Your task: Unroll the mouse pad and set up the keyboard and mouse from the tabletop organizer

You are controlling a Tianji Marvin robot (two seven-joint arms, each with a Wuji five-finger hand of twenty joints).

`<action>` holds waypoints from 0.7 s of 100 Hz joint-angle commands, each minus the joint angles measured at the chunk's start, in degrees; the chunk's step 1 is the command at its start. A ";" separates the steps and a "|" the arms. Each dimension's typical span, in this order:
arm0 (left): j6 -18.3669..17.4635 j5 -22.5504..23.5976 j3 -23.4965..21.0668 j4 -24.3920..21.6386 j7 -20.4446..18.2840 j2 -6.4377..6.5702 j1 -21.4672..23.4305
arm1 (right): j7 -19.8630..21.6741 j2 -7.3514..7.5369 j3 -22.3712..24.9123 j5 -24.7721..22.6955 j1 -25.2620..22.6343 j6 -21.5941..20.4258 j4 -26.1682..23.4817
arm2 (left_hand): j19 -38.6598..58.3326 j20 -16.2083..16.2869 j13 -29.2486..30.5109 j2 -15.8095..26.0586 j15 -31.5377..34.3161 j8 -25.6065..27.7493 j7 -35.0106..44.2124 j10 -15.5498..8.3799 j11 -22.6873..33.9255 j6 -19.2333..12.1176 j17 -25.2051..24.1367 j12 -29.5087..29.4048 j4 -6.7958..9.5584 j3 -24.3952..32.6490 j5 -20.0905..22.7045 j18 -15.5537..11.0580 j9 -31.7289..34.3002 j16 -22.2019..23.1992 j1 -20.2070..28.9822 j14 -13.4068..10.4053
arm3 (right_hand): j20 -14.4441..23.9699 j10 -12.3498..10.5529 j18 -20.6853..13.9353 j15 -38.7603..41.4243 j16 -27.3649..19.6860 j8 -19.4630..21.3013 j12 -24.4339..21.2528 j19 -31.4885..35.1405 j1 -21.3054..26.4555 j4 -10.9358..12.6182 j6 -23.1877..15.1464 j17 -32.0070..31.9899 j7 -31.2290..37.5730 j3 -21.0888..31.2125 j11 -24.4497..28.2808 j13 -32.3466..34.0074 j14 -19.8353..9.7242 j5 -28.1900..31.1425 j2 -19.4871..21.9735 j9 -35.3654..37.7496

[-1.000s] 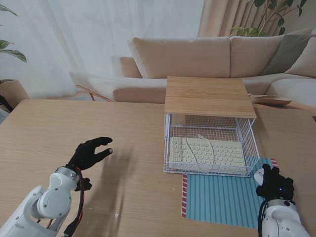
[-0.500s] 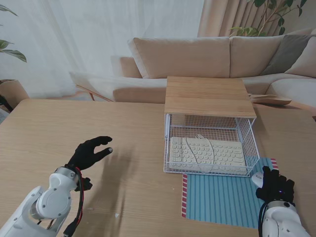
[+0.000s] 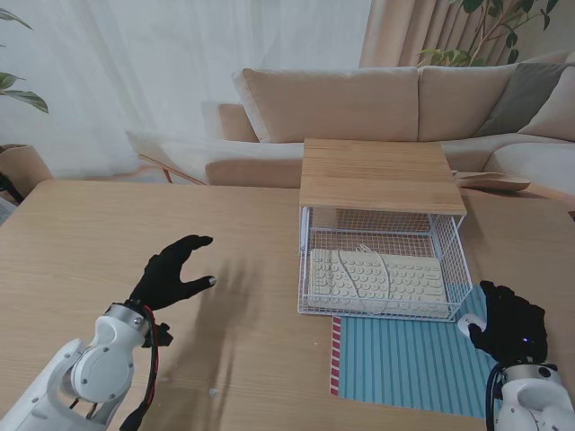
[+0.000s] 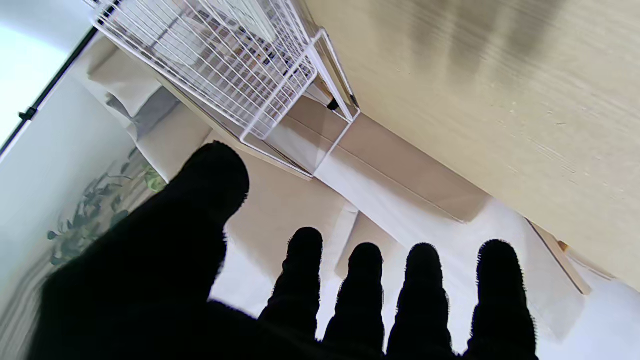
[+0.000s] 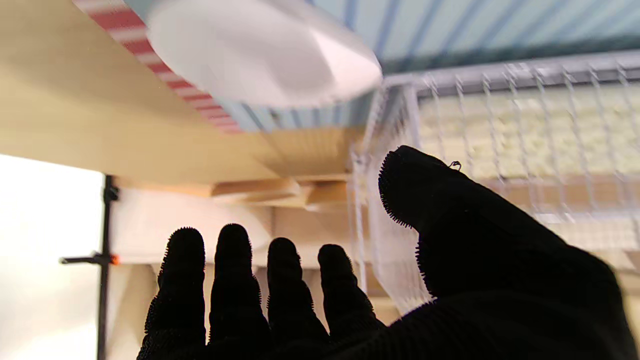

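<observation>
The blue striped mouse pad (image 3: 409,364) with a red-and-white edge lies flat on the table in front of the white wire organizer (image 3: 384,269). A cream keyboard (image 3: 377,280) with its cable lies inside the organizer. The white mouse (image 3: 466,324) (image 5: 260,55) sits on the pad's far right corner. My right hand (image 3: 512,325) hovers just over and behind the mouse, fingers apart, not touching it in the right wrist view. My left hand (image 3: 172,272) is raised over bare table to the left, fingers spread and holding nothing.
The organizer has a wooden top shelf (image 3: 382,175). A beige sofa (image 3: 386,112) stands beyond the table's far edge. Wide bare table (image 3: 108,224) lies around my left hand. The organizer's wire corner (image 4: 300,100) shows in the left wrist view.
My right hand has risen, letting go of the mouse, which stays on the pad. My left hand lifted slightly and opened its fingers wider.
</observation>
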 commanded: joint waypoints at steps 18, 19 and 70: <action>-4.22 8.41 3.64 -0.76 1.41 0.51 -3.10 | -1.11 -0.09 2.93 -1.89 -1.90 -8.34 -6.70 | -5.43 1.25 -3.41 -9.25 -8.42 -5.39 -8.73 -3.50 -8.70 -2.29 -0.15 -0.08 -0.56 2.20 -3.42 -4.13 -4.21 0.04 -5.47 -3.35 | 3.67 -1.58 -2.07 1.89 0.36 2.57 3.40 -2.26 -0.88 2.57 -0.85 -0.06 2.39 -1.19 7.84 -0.54 -1.18 1.98 1.06 -1.53; -4.39 8.78 3.83 -0.70 1.63 0.53 -3.28 | -1.07 -0.07 3.01 -1.97 -1.91 -8.73 -6.96 | -5.41 1.28 -3.47 -9.41 -8.48 -5.46 -8.86 -3.50 -8.76 -2.26 -0.13 0.00 -0.61 2.19 -3.48 -4.21 -4.28 0.07 -5.53 -3.37 | 3.71 -1.54 -2.08 1.97 0.40 2.61 3.47 -2.24 -0.93 2.56 -0.84 -0.03 2.43 -1.20 8.02 -0.47 -1.16 2.09 1.10 -1.48; -5.17 8.49 16.87 3.29 0.02 0.55 -13.09 | 15.10 2.41 -0.91 0.28 7.75 -25.72 -14.40 | -4.41 1.26 -3.20 -14.83 -9.07 -6.94 -11.82 -3.78 -9.86 -2.29 0.16 6.55 -3.49 4.64 -3.11 -5.17 -4.85 1.50 -9.24 -3.96 | 4.46 -1.33 -2.46 7.40 3.15 4.50 7.07 2.03 -0.24 3.06 -1.42 2.88 2.37 -1.78 18.62 5.03 -1.08 8.35 2.82 1.51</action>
